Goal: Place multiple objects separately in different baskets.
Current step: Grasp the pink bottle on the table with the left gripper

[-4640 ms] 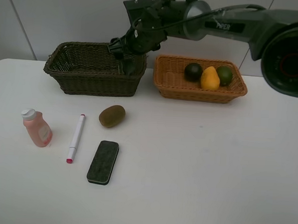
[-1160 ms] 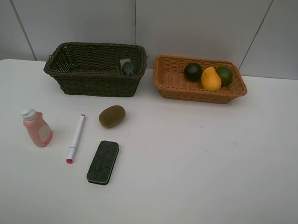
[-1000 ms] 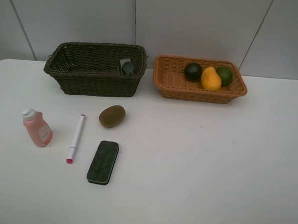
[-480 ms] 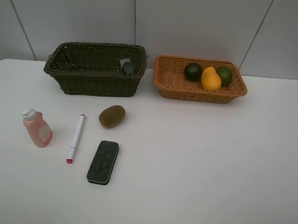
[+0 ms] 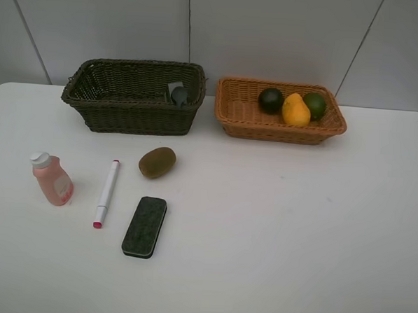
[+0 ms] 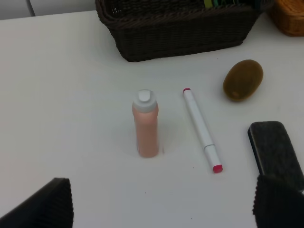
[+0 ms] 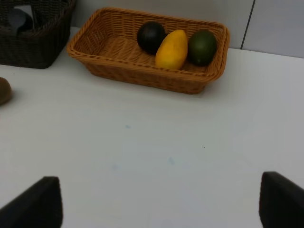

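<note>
White marker [image 5: 106, 193] is lying on the bench [image 5: 296, 238] with its long axis running near to far, its pink tip pointing at the near edge. Just to its right, the black eraser [image 5: 144, 227] is lying on much the same axis. The pink bottle [image 5: 52, 179] is standing upright to the marker's left, apart from it. The brown kiwi [image 5: 157, 162] is lying beyond the eraser.

At the far edge, the dark basket [image 5: 130, 114] is holding the dark grey bottle [image 5: 178, 94] at its right end. The orange-tan basket [image 5: 280, 132] is holding the mangosteen [image 5: 271, 99], mango [image 5: 294, 109] and lime [image 5: 315, 105] in a touching row.

Bare bench is stretching wide to the eraser's right.

Left jaws are standing wide apart, gripping nothing. Right jaws are likewise spread wide, holding nothing.
</note>
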You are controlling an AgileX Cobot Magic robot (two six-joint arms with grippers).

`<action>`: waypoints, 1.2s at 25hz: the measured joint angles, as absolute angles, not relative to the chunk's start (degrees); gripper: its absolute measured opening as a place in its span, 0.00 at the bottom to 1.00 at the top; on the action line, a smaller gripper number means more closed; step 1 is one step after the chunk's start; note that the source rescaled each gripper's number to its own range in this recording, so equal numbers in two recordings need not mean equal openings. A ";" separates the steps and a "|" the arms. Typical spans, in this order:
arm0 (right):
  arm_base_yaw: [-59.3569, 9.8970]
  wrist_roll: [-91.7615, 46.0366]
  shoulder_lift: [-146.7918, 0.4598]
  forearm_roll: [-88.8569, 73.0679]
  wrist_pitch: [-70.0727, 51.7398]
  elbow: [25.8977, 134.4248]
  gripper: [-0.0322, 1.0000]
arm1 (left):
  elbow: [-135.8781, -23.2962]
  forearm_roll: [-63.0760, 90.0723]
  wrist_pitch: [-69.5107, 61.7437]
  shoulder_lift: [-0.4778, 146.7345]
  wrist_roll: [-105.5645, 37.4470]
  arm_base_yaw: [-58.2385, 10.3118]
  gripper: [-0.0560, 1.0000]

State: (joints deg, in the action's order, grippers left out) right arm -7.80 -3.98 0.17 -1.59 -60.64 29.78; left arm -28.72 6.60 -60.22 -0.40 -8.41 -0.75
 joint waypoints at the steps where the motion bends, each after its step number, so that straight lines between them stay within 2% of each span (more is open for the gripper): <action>1: -7.80 -3.98 0.17 -1.59 -60.64 29.78 1.00 | -28.72 6.60 -60.22 -0.40 -8.41 -0.75 1.00; 30: -7.80 -3.98 0.17 -1.59 -60.64 29.78 1.00 | -28.72 5.86 -60.22 -0.19 -7.52 -0.75 1.00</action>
